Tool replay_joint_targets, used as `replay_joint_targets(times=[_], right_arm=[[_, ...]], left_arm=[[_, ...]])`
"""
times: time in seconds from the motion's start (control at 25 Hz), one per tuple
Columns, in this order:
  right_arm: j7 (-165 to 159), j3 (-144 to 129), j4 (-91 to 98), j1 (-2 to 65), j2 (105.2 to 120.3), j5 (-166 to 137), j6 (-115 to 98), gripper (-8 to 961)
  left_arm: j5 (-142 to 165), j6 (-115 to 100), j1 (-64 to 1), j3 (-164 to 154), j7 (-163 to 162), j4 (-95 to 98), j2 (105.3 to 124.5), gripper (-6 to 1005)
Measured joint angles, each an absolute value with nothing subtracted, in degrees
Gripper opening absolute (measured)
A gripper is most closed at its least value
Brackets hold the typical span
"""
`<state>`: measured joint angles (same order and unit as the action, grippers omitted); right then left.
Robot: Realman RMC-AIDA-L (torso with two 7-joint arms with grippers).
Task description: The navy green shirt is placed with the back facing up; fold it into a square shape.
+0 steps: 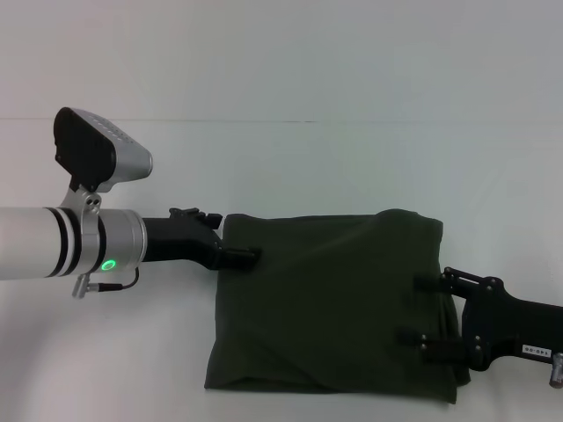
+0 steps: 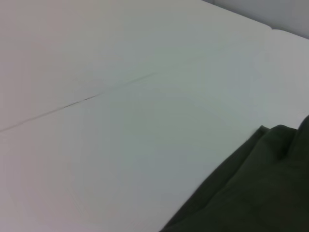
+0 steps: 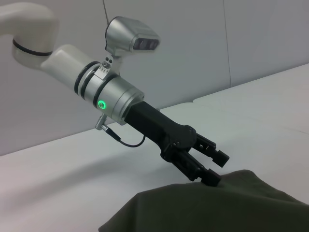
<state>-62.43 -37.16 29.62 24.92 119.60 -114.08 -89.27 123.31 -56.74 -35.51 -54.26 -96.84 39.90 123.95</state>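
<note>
Navy green shirt (image 1: 330, 299) folded into near-square on table (image 1: 106, 352), long axis running between grippers; left gripper (image 1: 244, 257) spread, one fingertip touching its near edge; right gripper (image 1: 420, 309) spread, both fingers on opposite edge, slightly nearer

Left gripper (image 1: 244, 255) and right gripper (image 1: 420, 315) both spread open, reaching inward low

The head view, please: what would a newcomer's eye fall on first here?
The navy green shirt, folded into a dark, roughly square block on the white table, stands out most. The left gripper touches its far-left corner, fingers apart, and the right gripper lies open over its right edge.
</note>
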Motion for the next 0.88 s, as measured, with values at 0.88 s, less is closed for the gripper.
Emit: replay_joint_targets(times=[0.88], right_arm=[[-62.7, -37.1, 30.3, 25.3, 119.60, -114.1, -89.4, 900]], left_arm=[[122.8, -45.4, -36.0, -56.3, -97.4, 38.6, 124.20, 936]])
